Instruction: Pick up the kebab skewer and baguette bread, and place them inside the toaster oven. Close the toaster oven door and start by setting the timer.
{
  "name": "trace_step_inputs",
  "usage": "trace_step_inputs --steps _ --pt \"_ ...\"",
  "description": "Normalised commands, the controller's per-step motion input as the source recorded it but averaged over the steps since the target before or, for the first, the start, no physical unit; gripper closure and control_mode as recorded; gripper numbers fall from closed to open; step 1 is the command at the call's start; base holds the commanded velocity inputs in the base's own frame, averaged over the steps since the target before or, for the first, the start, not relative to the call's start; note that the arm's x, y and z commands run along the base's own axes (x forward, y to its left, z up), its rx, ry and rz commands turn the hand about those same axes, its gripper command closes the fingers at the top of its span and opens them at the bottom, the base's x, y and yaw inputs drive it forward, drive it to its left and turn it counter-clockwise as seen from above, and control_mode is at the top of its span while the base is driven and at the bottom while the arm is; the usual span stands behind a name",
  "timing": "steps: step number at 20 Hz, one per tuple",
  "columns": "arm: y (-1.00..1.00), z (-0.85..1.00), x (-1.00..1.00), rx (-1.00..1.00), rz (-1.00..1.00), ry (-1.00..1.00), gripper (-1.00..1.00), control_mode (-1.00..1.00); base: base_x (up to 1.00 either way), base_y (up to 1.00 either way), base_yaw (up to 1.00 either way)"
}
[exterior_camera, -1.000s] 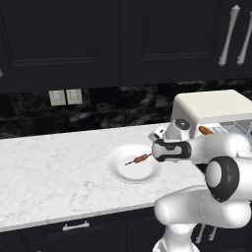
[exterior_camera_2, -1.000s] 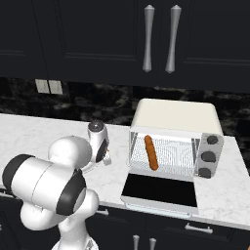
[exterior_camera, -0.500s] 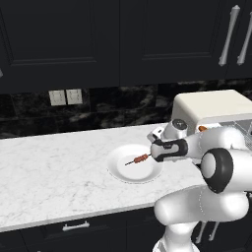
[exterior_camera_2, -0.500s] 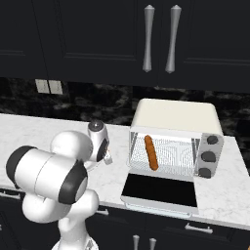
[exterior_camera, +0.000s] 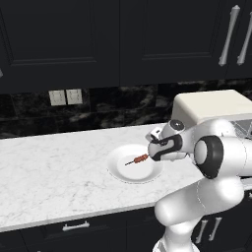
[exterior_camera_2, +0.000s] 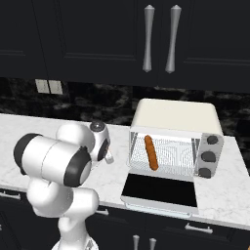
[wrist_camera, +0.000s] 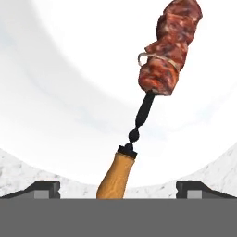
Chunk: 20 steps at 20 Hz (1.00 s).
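The kebab skewer [exterior_camera: 138, 159] lies on a white plate [exterior_camera: 118, 171] on the marble counter; up close it shows red meat chunks [wrist_camera: 170, 50] and a wooden handle. My gripper [exterior_camera: 152, 154] hangs open just over the plate's right side, its fingertips [wrist_camera: 44, 188] standing either side of that handle without touching it. The baguette bread [exterior_camera_2: 151, 152] rests on the wire rack inside the cream toaster oven [exterior_camera_2: 176, 115]. The toaster oven door [exterior_camera_2: 159, 189] is folded down flat and open. My hand [exterior_camera_2: 104, 146] is left of the oven.
Three knobs [exterior_camera_2: 209, 156] run down the oven's right front. A wall outlet pair [exterior_camera: 65, 97] sits on the dark backsplash. Dark cabinets with silver handles [exterior_camera_2: 159, 38] hang above. The counter's front edge [exterior_camera: 74, 216] runs close below the plate.
My hand has edged slightly left toward the plate and the arm's elbow has swung. Skewer, baguette and oven door have not moved.
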Motion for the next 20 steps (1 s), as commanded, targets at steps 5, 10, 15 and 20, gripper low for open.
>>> trace_step_inputs --steps 5,10,15,20 --pt "0.0 -0.15 0.15 -0.02 0.01 0.0 -1.0 -1.0 0.0 0.0 0.0" --pt "0.0 -0.04 0.0 -0.02 0.01 0.0 1.0 -1.0 0.0 0.0 0.0" --pt "0.0 0.0 0.0 0.0 0.01 -0.01 1.0 -1.0 0.0 0.0 0.0" --pt "0.0 -0.01 0.0 -0.01 0.0 -0.01 1.0 -1.0 0.0 0.0 0.0"
